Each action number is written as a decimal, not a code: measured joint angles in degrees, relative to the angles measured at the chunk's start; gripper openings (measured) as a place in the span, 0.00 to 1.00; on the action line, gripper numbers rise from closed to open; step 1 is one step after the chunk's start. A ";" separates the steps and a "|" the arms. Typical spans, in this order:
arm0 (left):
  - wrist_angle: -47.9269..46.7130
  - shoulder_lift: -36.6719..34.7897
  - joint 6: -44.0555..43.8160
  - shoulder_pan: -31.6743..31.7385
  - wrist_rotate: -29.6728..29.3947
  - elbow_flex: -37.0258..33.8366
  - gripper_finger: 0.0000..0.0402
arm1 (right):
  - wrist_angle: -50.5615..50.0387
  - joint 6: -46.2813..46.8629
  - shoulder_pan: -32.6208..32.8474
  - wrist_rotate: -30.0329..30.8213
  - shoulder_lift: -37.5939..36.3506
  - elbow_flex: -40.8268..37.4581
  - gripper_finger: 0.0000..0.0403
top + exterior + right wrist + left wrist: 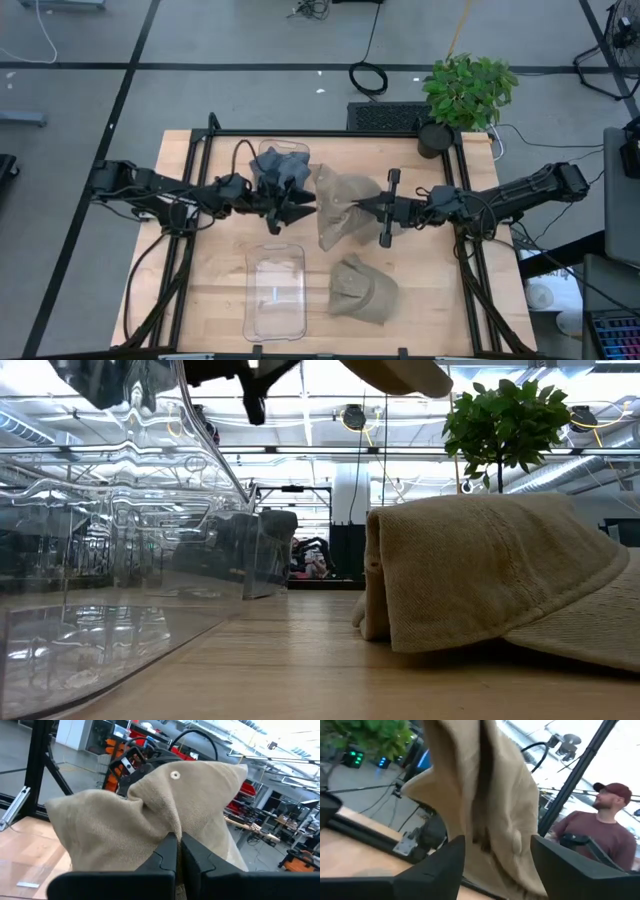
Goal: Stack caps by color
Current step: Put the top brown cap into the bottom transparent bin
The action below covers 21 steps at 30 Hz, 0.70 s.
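A tan cap (340, 205) hangs in the air over the table's middle, between my two grippers. My right gripper (353, 207) comes at it from the table's right and is shut on it. My left gripper (306, 210) is open on the cap's left side, and in the left wrist view the tan cloth (490, 805) hangs in front of its spread fingers. Several blue-grey caps (282, 170) lie heaped in a clear bin at the far middle. A second tan cap (362, 290) rests on the table near the front edge, crown up (500, 570). My right gripper (179, 840) pinches a raised fold of the tan cap's crown (172, 827), below a stitched eyelet (174, 775), between its two fingers. The fingers come level from the table's right. The cap is lifted clear, its cloth sagging slack on both sides of the fingers. My left gripper (497, 845) has its fingers on either side of the hanging cloth; whether they touch it I cannot tell.
A second clear bin (275, 290) stands at the near middle, left of the resting tan cap. A potted plant (468, 90) stands at the table's far right corner. A person (600, 820) shows in the room beyond the table. Bare wood lies along the left and right sides.
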 joint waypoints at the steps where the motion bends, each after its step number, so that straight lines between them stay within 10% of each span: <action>1: 0.14 1.10 -0.10 -0.04 0.61 1.01 0.59 | 0.02 -0.02 0.00 -0.02 0.00 0.00 0.00; 21: 0.07 9.63 -1.36 -3.39 8.85 15.20 0.60 | -1.75 0.31 -0.06 0.93 -0.02 0.00 0.00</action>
